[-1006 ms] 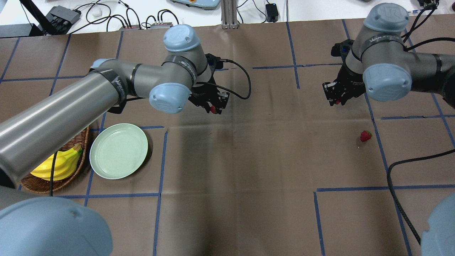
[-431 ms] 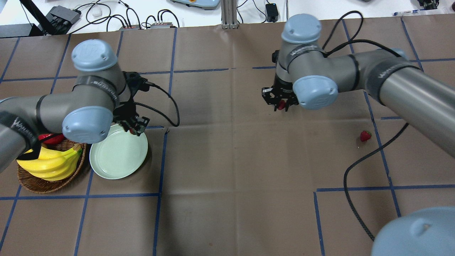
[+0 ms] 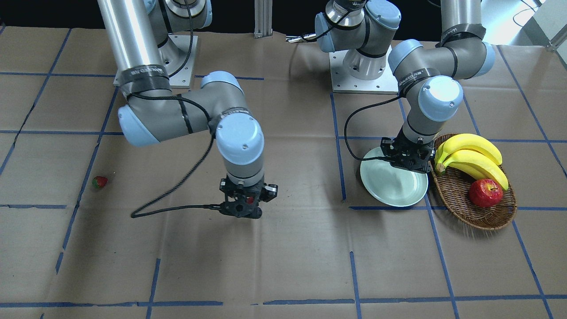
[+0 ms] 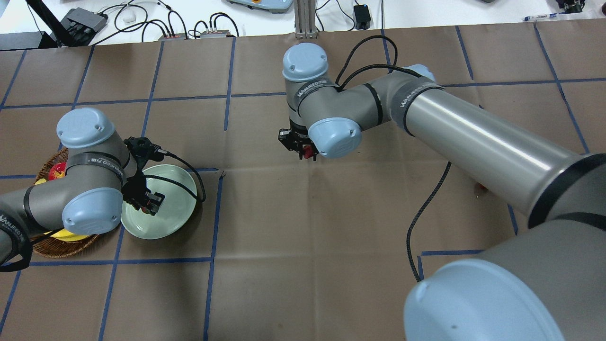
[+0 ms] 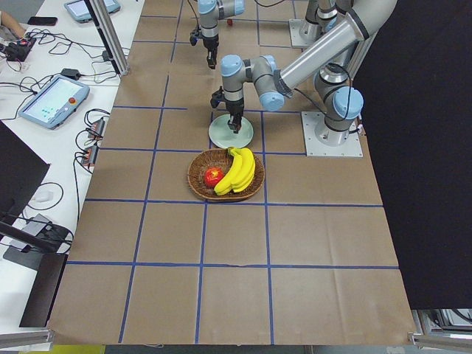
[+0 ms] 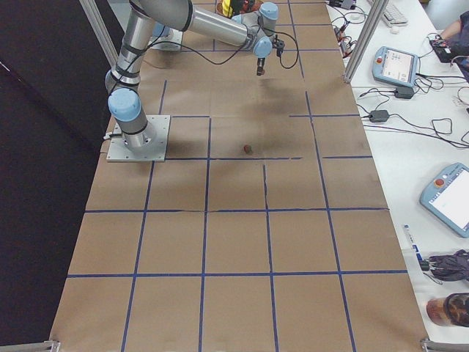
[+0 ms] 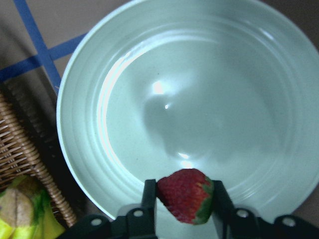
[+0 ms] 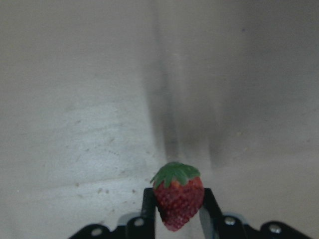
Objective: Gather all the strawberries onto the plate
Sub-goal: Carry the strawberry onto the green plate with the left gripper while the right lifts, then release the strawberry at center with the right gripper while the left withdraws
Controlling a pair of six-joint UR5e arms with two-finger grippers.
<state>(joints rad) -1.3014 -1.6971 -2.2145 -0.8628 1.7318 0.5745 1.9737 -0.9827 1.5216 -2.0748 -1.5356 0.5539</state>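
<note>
1. Nearest the robot, on its left side: an oval wicker basket point(image 3: 458, 197) on the brown-papered tabletop point(image 4: 307, 237), blue tape lines gridding the paper. Inside the basket, a bunch of yellow bananas point(image 3: 471, 157) and a shiny red apple point(image 3: 486, 192).
2. Just beside the basket, on its inner side: the pale mint-green plate point(image 4: 173, 220), round, shallow and glossy, flat on the tabletop at a crossing of tape lines.
3. Over the plate, toward its basket-side rim: the left tool point(image 4: 150, 204), pointed down, fingers pinching a red strawberry point(image 7: 184, 195) by its sides. Behind the fruit in the left wrist view, the plate's glazed surface and a strip of wicker at the edge.
4. Farther out, on the robot's right side: a second strawberry point(image 3: 99, 181), loose on the tabletop, well apart from the plate and from both tools.
5. Farthest out, near the tabletop's middle: the right tool point(image 4: 303, 150), pointed down over plain paper, fingers pressed in on a third strawberry point(image 8: 178, 201), green cap showing above the red flesh, well apart from the plate.
</note>
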